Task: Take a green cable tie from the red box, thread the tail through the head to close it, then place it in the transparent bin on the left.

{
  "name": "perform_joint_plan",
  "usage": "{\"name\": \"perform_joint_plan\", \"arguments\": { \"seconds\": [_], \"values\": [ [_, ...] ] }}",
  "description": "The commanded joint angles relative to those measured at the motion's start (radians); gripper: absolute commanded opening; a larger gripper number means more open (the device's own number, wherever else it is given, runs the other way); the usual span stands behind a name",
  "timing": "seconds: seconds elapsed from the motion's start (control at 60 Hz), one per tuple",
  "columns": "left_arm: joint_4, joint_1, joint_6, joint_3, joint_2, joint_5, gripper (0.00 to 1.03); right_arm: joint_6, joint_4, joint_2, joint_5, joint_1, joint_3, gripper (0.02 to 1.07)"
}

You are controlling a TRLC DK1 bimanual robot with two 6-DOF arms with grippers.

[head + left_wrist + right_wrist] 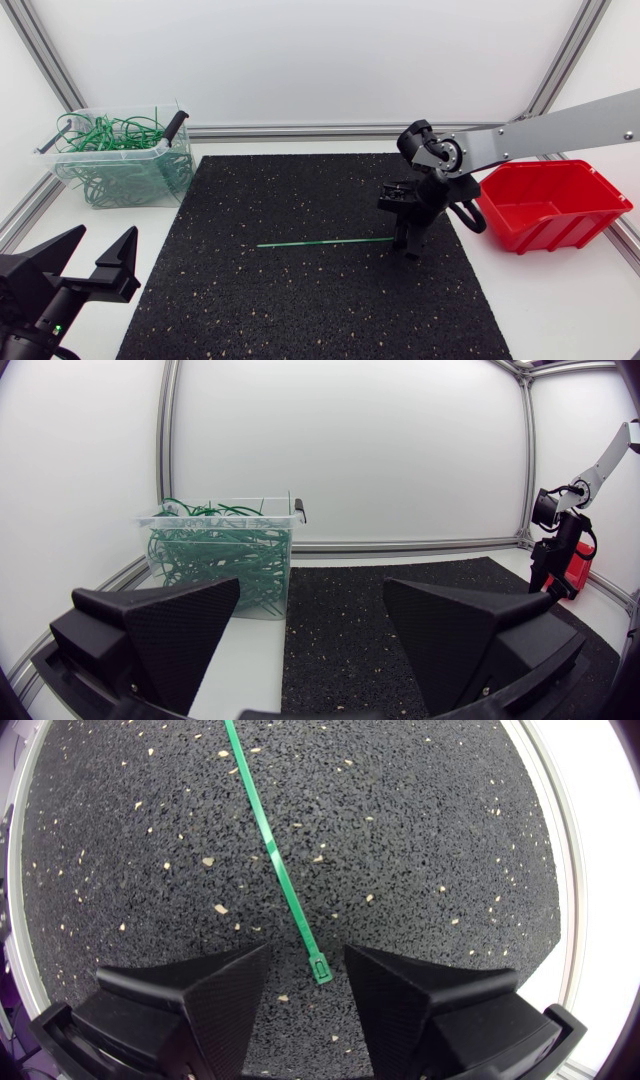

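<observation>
right claw [306, 956], fingers [225, 995] apart, poised over the green cable tie [275, 860] lying flat on the black mat [420, 840]: head between the fingers, seemingly untouched, tail running straight ahead. judged light, thin, springy, slick; best pinched just behind the head.

I am pointing my matte black right hand [411, 246] straight down, fingers parted; my matte black left hand [95, 258] is held well above the table, fingers spread wide.
</observation>
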Motion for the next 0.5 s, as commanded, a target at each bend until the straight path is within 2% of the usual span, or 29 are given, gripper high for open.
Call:
{"name": "perform_joint_plan", "arguments": {
  "seconds": [0.0,0.25,0.483],
  "values": [
    [-0.033,-0.009,-0.001,-0.037,0.010,-0.003,1.00,-0.021,-0.006,0.042,0.007,0.007,0.024,0.50],
    [-0.032,-0.010,-0.001,-0.037,0.010,-0.002,1.00,-0.028,-0.062,0.081,0.010,-0.001,0.076,0.09],
    [-0.033,-0.010,-0.001,-0.037,0.010,-0.003,1.00,-0.015,-0.099,0.064,0.020,-0.007,0.098,0.08]
  ]
}}
